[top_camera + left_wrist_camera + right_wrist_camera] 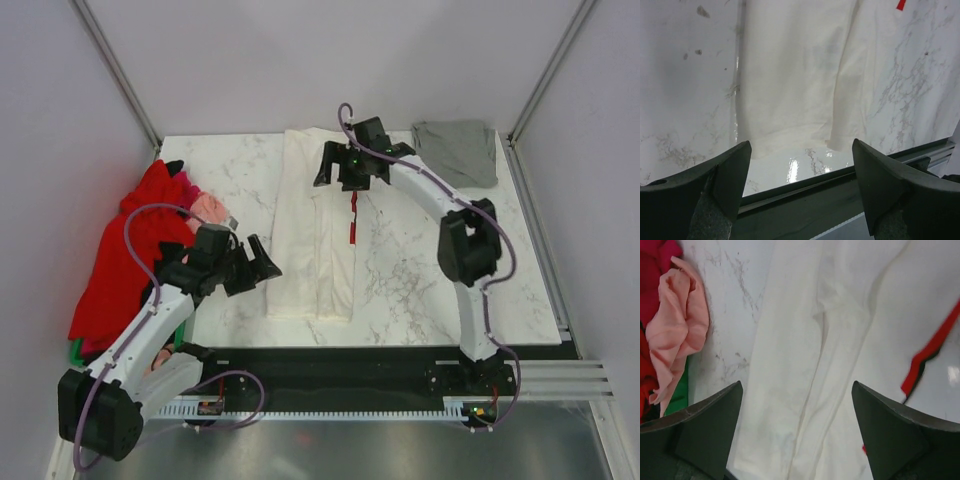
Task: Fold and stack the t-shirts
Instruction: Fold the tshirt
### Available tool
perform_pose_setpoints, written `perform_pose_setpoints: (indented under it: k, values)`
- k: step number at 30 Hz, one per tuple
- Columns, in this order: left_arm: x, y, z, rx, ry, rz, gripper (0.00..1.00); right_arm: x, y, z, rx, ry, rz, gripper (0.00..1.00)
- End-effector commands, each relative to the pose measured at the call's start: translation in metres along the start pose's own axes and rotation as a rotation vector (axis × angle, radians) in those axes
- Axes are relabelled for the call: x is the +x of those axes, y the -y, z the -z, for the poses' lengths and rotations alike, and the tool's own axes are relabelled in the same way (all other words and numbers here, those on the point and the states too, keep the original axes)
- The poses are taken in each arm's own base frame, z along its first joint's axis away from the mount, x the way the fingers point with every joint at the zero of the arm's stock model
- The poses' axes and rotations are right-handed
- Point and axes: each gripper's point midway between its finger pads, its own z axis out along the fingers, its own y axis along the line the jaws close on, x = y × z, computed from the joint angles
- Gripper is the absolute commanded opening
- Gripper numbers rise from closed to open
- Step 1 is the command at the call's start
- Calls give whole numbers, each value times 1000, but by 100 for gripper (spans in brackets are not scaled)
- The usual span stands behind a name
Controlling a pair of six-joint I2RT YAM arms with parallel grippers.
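A large white/cream t-shirt [316,235] lies folded into a long strip down the middle of the marble table; it also shows in the left wrist view [795,75] and the right wrist view [810,355]. A folded grey t-shirt [458,150] lies at the back right. A heap of red, pink, magenta and green shirts [140,250] sits at the left edge. My left gripper [262,264] is open and empty, just left of the strip's near end. My right gripper [345,170] is open and empty above the strip's far part.
A red and dark tag or strap [352,218] lies on the table by the white shirt's right edge. The pink shirt [677,325] and a bit of green cloth [680,390] show left in the right wrist view. A black rail [380,358] runs along the near edge.
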Motion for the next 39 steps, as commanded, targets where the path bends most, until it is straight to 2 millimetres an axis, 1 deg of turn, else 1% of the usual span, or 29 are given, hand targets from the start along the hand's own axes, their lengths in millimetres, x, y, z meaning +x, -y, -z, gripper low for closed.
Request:
perform_pose_setpoints:
  k: [1,2,3,4,5,6,7,8,9,10,11,12,13,14,15,16,18,19,25,26,27,28,29,31,32,35,37,39]
  values:
    - [12,-17,-5,-67,13,97,89,5,-22,91,1,97,26,98]
    - [19,-26,-8,-91,5,108,88,22,-9,96,51,90,8,98]
    - [23,-31,-10,-104,1,118,88,63,5,110,89,44,-37,98]
    - [26,-34,-11,-114,-1,139,87,81,11,114,100,37,-53,96]
    - [34,-42,-15,-133,-20,149,84,130,37,111,152,-46,-90,91]
    - [36,-42,-19,-125,-21,150,83,143,27,127,128,-26,-98,89]
    - [40,-44,-21,-122,-30,149,81,158,27,129,117,-31,-106,87]
    - [48,-49,-25,-130,-48,148,80,197,45,129,151,-96,-132,84]
    - [49,-51,-28,-129,-47,146,80,212,40,136,133,-100,-130,82]
    - [53,-53,-29,-135,-56,146,80,223,37,136,115,-100,-173,81]
    - [60,-60,-31,-151,-67,150,77,253,50,135,130,-147,-199,79]
    - [61,-61,-32,-155,-66,155,76,265,41,137,93,-152,-201,78]
    - [64,-61,-33,-151,-68,149,76,268,33,134,59,-135,-226,75]
    - [67,-64,-34,-158,-73,147,75,284,37,133,63,-159,-238,74]
    - [68,-64,-34,-159,-75,147,74,295,31,131,44,-176,-224,74]
    - [70,-65,-35,-165,-78,147,74,295,26,127,19,-167,-224,74]
    - [73,-69,-36,-177,-84,147,74,306,25,123,19,-189,-238,73]
    - [75,-70,-37,-182,-88,146,73,306,23,121,11,-184,-241,73]
    - [77,-75,-39,-195,-81,155,72,321,26,112,28,-213,-241,72]
    - [77,-76,-39,-196,-76,156,72,322,27,110,26,-213,-243,70]
    - [77,-76,-39,-197,-77,157,71,327,29,108,33,-224,-246,68]
    - [76,-76,-39,-195,-75,155,70,328,29,106,31,-225,-246,65]
    - [77,-75,-40,-194,-78,156,68,332,31,105,39,-237,-249,57]
    - [76,-73,-41,-184,-80,153,66,333,30,100,25,-235,-249,48]
    - [77,-72,-42,-178,-86,152,63,334,30,99,23,-237,-249,44]
    - [77,-70,-45,-163,-93,148,55,335,30,98,23,-235,-248,31]
    - [78,-69,-48,-158,-96,146,50,334,30,97,25,-235,-248,26]
    - [77,-68,-49,-149,-98,147,39,335,30,97,24,-238,-247,17]
